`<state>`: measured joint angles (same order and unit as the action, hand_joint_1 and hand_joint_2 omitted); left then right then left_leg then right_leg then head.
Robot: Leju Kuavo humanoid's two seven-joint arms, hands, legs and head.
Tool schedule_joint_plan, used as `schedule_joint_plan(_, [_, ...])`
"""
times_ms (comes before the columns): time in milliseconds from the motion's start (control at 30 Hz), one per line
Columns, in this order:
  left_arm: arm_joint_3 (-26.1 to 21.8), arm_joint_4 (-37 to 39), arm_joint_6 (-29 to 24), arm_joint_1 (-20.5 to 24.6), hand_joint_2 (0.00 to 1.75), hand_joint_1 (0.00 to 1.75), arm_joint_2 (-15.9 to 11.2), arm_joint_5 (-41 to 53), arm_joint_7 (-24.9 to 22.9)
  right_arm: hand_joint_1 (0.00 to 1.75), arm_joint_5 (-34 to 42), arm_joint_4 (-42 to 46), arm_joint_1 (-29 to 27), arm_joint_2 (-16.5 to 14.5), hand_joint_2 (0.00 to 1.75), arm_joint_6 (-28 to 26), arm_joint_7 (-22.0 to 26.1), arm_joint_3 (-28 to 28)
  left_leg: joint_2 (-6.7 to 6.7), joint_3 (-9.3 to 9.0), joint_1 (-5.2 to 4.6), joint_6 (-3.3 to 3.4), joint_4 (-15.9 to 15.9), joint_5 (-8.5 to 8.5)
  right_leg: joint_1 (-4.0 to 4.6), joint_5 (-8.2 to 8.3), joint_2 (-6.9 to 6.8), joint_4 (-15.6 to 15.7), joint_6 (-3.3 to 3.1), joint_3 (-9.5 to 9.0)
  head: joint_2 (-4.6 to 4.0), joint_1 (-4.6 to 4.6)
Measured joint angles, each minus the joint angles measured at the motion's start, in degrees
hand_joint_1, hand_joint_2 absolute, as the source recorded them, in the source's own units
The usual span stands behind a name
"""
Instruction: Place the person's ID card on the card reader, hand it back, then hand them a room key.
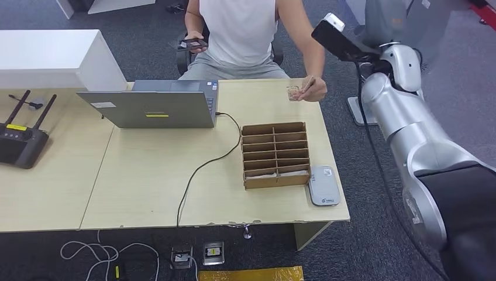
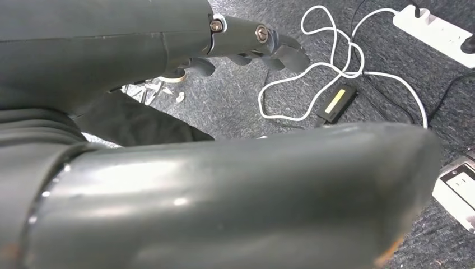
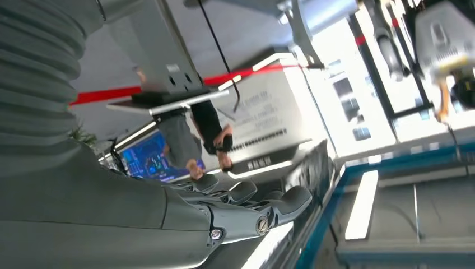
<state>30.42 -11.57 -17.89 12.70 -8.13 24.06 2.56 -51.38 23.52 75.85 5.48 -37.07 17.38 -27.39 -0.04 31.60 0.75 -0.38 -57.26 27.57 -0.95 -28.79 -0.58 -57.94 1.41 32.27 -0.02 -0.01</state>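
Router [image 1: 20, 140] sitting at the far left of the worktop [image 1: 146, 187], then an open laptop [image 1: 155, 105] with its cable [image 1: 202, 167] trailing off the front edge. Cardboard divider box [image 1: 275, 155] lying right of centre, card reader [image 1: 324, 185] just beside its right front corner. Person [image 1: 243, 35] sitting behind the worktop, one hand [image 1: 313, 89] holding a small card [image 1: 294, 92] over the back edge. Left hand [image 2: 252, 50] hanging over the floor, fingers [image 2: 288, 56] loosely curled, holding nothing. Right hand [image 3: 246, 207] raised, fingers [image 3: 285, 202] slightly spread, holding nothing.
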Motion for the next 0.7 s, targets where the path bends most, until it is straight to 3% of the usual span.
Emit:
schedule_joint_plan(133, [0.0,0.0,-0.1,0.0,0.00,0.00,0.0,-0.3,0.0,0.00,2.4,0.9,2.7,1.5,1.75,-2.6,3.0,2.5,-0.01,0.01,0.00,0.00,0.0,0.00,-0.01,0.00,-0.02,0.0,0.00,0.00,0.00,0.02])
schedule_joint_plan(300, [0.1,0.0,-0.4,-0.1,0.00,0.00,0.0,-0.9,0.0,0.00,-0.2,4.8,3.9,3.4,1.75,-2.9,7.3,8.2,0.00,-0.01,0.00,0.00,0.0,0.00,0.00,0.00,-0.01,0.0,0.00,-0.02,0.00,0.00])
schedule_joint_plan(533, [0.1,0.0,-1.3,-0.8,0.00,0.00,-0.1,-2.5,0.1,0.00,-2.8,13.0,3.9,6.1,1.75,-2.9,19.5,23.2,-0.07,-0.02,0.00,0.00,-0.1,0.00,0.00,0.00,-0.11,0.0,0.00,-0.02,0.00,0.00])
schedule_joint_plan(700, [0.1,0.0,-1.9,-1.6,0.00,0.00,-0.3,-3.3,0.4,0.00,0.5,18.9,3.8,9.5,1.75,-3.0,21.9,32.9,-0.12,0.02,-0.04,0.02,-0.1,0.02,-0.04,-0.01,-0.19,0.0,0.01,0.00,0.00,0.00])
